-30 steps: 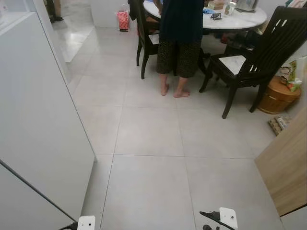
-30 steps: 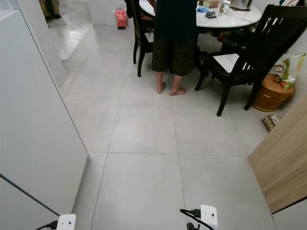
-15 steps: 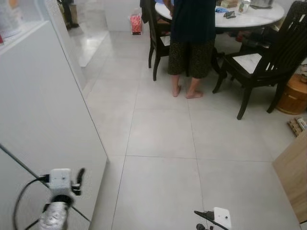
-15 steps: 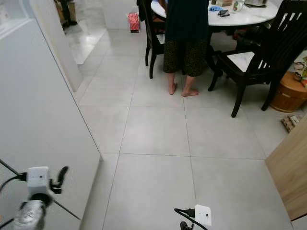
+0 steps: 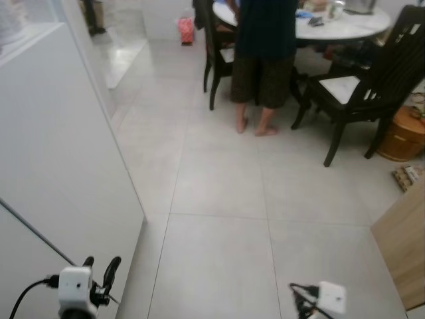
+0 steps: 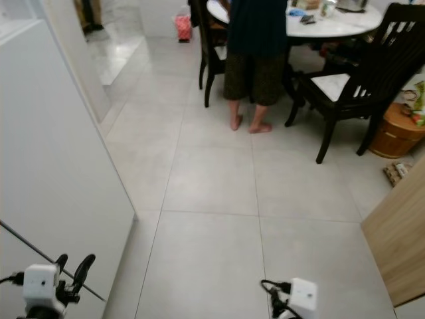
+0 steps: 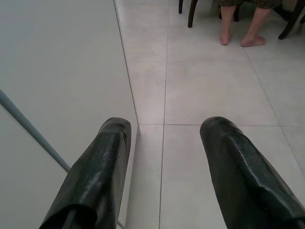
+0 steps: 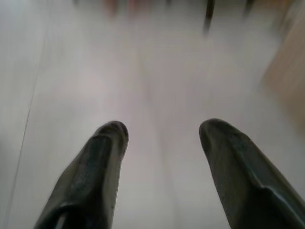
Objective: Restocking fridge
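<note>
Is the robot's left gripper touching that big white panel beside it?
Apart. In the left wrist view the left gripper is open and empty, with bare grey floor between its fingers and the big white panel off to one side.

Pale floor tiles [image 5: 219, 179] look smooth with a faint sheen. The chair [image 5: 362, 86] is dark glossy wood; the white fridge panel [image 5: 60, 166] is matt.
</note>
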{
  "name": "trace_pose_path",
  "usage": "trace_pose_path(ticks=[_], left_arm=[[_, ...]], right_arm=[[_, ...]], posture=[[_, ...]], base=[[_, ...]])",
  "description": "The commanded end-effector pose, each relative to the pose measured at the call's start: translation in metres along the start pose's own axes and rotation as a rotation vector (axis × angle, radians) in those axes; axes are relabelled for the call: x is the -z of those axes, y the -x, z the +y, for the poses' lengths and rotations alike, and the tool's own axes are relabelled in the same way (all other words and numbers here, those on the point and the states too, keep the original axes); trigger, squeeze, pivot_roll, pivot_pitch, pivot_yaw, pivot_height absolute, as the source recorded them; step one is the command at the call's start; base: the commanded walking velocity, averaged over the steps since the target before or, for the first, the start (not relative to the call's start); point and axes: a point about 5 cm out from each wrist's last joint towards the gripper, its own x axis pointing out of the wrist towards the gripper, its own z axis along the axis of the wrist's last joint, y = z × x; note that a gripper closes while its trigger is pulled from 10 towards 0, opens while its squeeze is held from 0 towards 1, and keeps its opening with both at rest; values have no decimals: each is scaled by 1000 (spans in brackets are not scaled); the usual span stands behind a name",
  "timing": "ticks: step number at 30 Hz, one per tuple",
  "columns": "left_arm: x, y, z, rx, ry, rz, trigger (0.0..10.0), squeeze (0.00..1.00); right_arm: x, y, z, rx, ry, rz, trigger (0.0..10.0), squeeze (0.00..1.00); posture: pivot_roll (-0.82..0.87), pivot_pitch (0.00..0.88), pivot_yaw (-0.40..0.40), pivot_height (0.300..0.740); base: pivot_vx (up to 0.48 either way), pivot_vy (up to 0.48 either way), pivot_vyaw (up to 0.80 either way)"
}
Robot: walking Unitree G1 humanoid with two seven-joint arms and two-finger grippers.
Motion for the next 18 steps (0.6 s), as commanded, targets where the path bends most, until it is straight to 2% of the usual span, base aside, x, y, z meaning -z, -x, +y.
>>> trace_pose_path(ticks=[1,2,5,9,12,18], left_arm=[[-8,0,-4,14,23,-12,10000,0],[-8,0,-4,14,23,-12,10000,0],[-10,-1,-4,19,32,-4,10000,0],[-17,-4,-3,7,42,-10,10000,0],[-29,-8,-8,18,55,-36,10000,0],[-39,-4,-12,35,62,-50,10000,0]], right_arm=[[-19,4,-1,-28,18,-137,10000,0],[-19,4,-1,-28,18,-137,10000,0],[-43,14,9,-68,94,-266,10000,0],[-55,22,11,-64,61,-348,10000,0],[-64,34,22,-135,54,-380,10000,0],[-68,51,26,-138,42,-374,10000,0]], posture=[[-148,0,-32,740],[-148,0,-32,740],[-164,0,-28,740],[-181,0,-24,740],[-189,0,-19,740],[-192,0,-7,740]], base=[[0,0,0],[0,0,0],[0,0,0],[0,0,0],[0,0,0],[0,0,0]])
